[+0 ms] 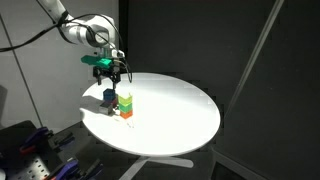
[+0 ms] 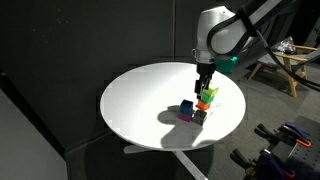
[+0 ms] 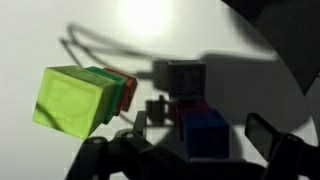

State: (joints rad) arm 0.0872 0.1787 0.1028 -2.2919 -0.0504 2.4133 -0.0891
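Fingers (image 3: pixel 266 136) spread wide and empty at the wrist view's lower edge. The green block (image 3: pixel 72 100) is at centre-left, the blue block (image 3: pixel 207 132) at lower right. Every view shows green topping a stack (image 1: pixel 126 106) on the table (image 1: pixel 180 115).

Stack (image 3: pixel 85 98) at left: lime-green cube on top, green and orange beneath. Blue cube (image 3: pixel 205 135) low centre on magenta block, gripper (image 3: pixel 180 150) jaws spread wide.

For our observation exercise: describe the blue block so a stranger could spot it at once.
Find the round white table; near its edge, below the end effector, stands a small block stack. The blue block sits on a magenta block beside it, the only blue piece.
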